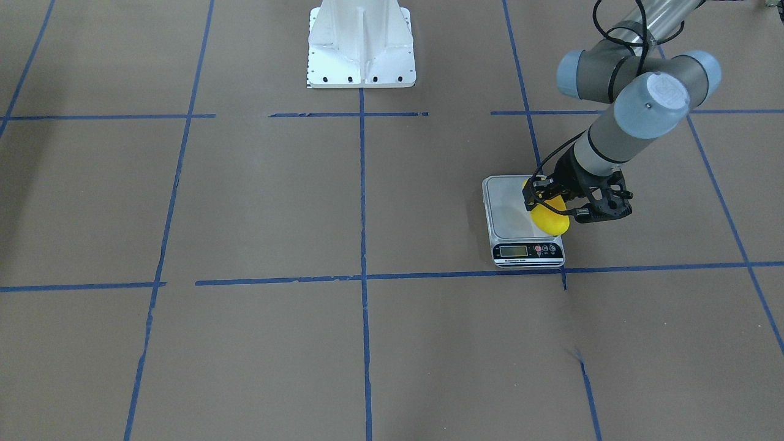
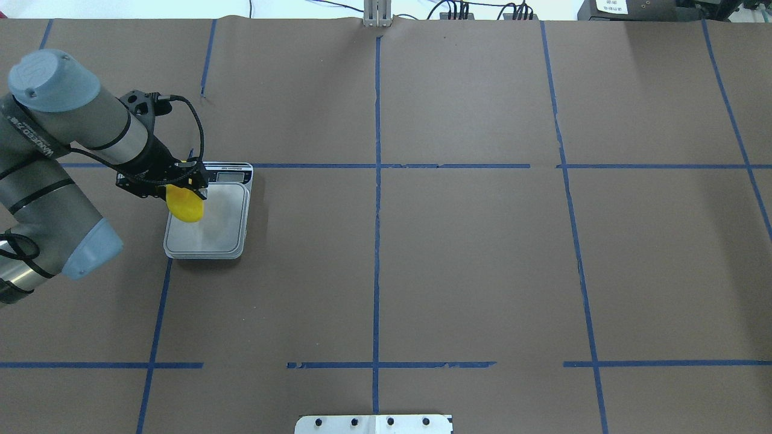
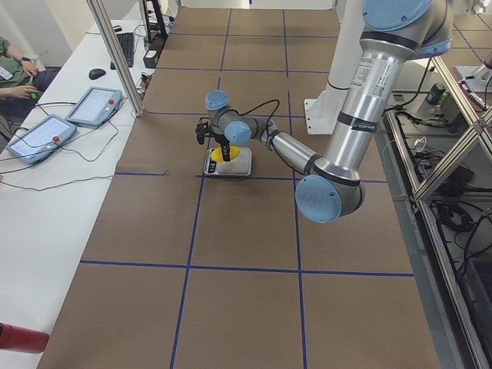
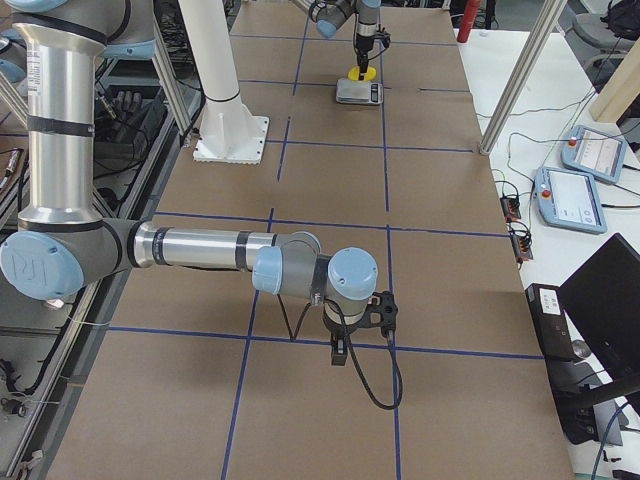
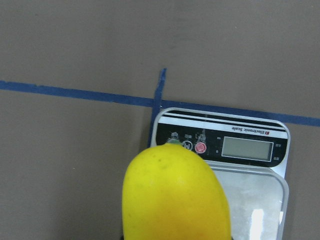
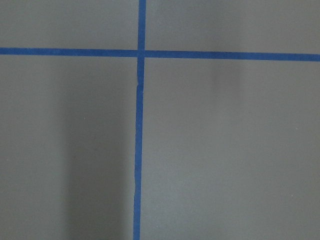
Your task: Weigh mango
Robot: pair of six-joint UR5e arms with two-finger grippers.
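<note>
The left pincer is clamped across the middle of the mango. The fruit hangs over the left side of the scale, towards its display; I cannot tell whether it touches. Its long axis lies roughly level. The glossy skin looks slippery and probably bruises, so a moderate squeeze across the broad middle seems safer than an end grip. The right pincer hovers over the counter, well apart; it is fully open.
</note>
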